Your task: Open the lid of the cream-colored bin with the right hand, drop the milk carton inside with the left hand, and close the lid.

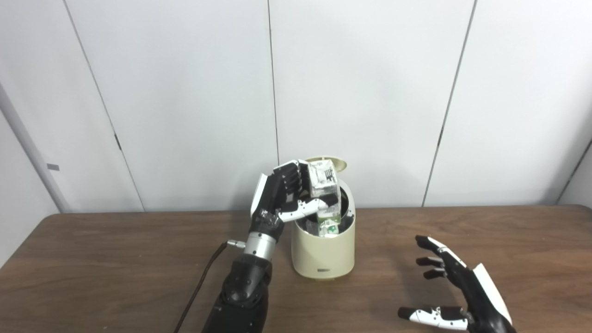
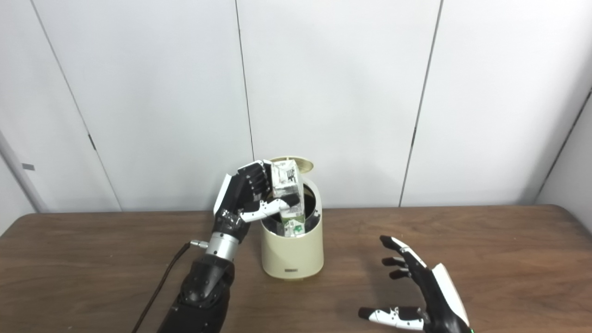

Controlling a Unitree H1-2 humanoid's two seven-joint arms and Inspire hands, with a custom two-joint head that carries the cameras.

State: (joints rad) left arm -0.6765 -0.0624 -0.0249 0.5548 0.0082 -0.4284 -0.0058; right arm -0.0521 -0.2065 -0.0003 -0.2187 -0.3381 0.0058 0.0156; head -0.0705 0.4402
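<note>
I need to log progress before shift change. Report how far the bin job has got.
Done: the lid of the cream-colored bin stands open. In hand: the left hand grips the milk carton upright, its lower end already inside the bin's mouth, not yet released. The right hand hangs open over the table, off the bin. Left: let go of the carton, withdraw, then close the lid.

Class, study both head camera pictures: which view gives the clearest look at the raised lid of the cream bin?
The right eye view: the lid stands open behind the milk carton, showing slightly more of itself beside the carton. In the left eye view the lid is equally raised but the carton covers a little more.
</note>
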